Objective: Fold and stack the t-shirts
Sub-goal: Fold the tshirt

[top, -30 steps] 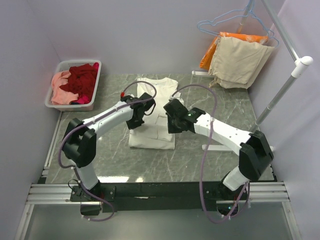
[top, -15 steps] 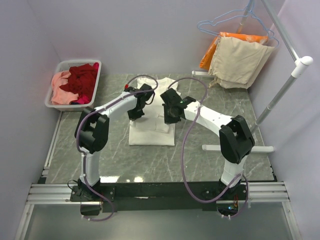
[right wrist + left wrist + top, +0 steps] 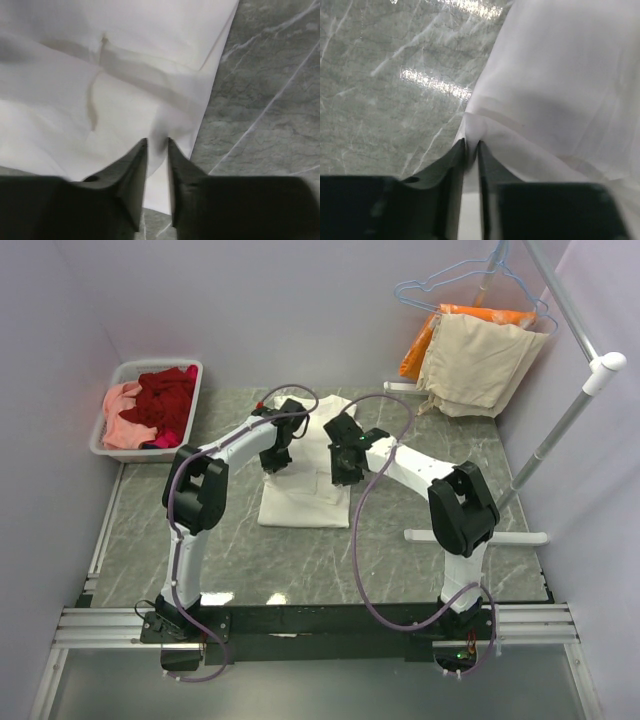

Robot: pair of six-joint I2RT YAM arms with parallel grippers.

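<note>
A white t-shirt (image 3: 303, 502) lies partly folded on the marble table (image 3: 200, 540); no print shows. My left gripper (image 3: 276, 461) is slightly open around a fold at its left edge, and the white cloth (image 3: 530, 100) shows in the left wrist view between the jaws (image 3: 471, 146). My right gripper (image 3: 343, 474) is slightly open around a fold near the shirt's right edge (image 3: 125, 90), with cloth between its fingertips (image 3: 157, 142). Dark red tees (image 3: 165, 400) and a salmon pink tee (image 3: 122, 420) lie heaped in a white basket (image 3: 110, 448) at the far left.
A clothes rack (image 3: 560, 430) stands at the right, its white foot (image 3: 475, 536) on the table. A beige cloth (image 3: 480, 362) and an orange cloth (image 3: 422, 340) hang from it under a blue hanger (image 3: 450, 280). Purple walls enclose the table.
Both grippers have moved toward the far edge of the table, carrying pinched folds of the white shirt over its lower part. The arms are stretched further out.
</note>
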